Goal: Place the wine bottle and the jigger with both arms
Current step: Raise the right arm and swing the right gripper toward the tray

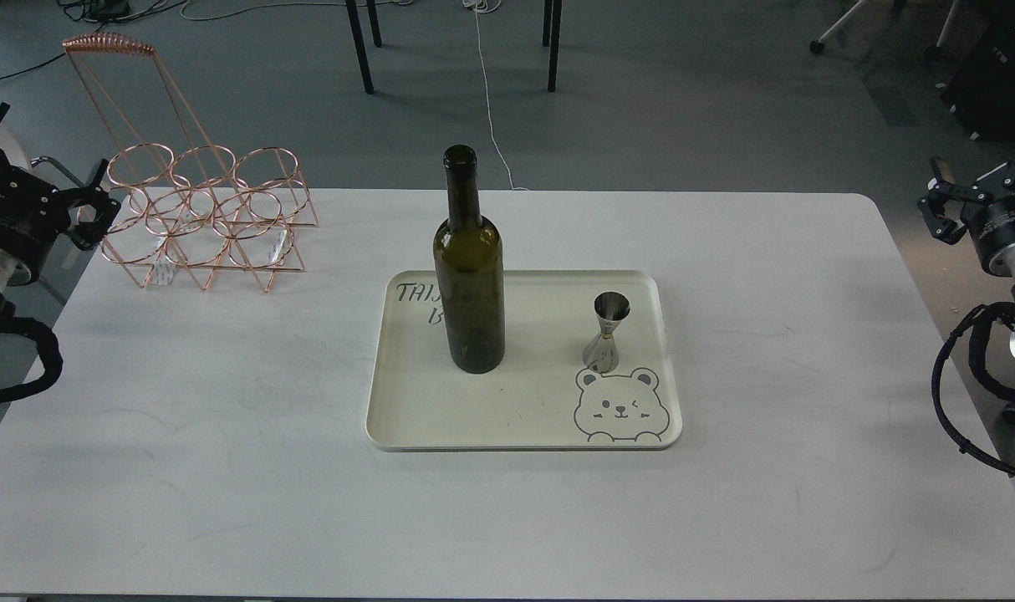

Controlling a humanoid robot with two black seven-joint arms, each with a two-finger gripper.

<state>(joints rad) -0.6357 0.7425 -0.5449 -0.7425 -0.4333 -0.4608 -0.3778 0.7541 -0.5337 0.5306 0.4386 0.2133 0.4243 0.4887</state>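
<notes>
The dark olive-green wine bottle (pixel 469 276) stands upright on the left half of a cream tray (pixel 524 418) at the table's middle. A small steel jigger (pixel 606 332) stands upright on the tray's right half, just above a printed bear face. My left gripper (pixel 89 209) hangs at the table's far left edge, beside the copper rack, far from the bottle; its fingers look spread with nothing between them. At the far right edge my right gripper (pixel 942 209) is held off the table, also spread and empty, far from the jigger.
A copper wire bottle rack (pixel 206 217) with a tall handle stands at the table's back left corner. The white table (pixel 223 435) has a rounded right back corner. Chair and table legs (pixel 359 50) and cables lie on the floor behind.
</notes>
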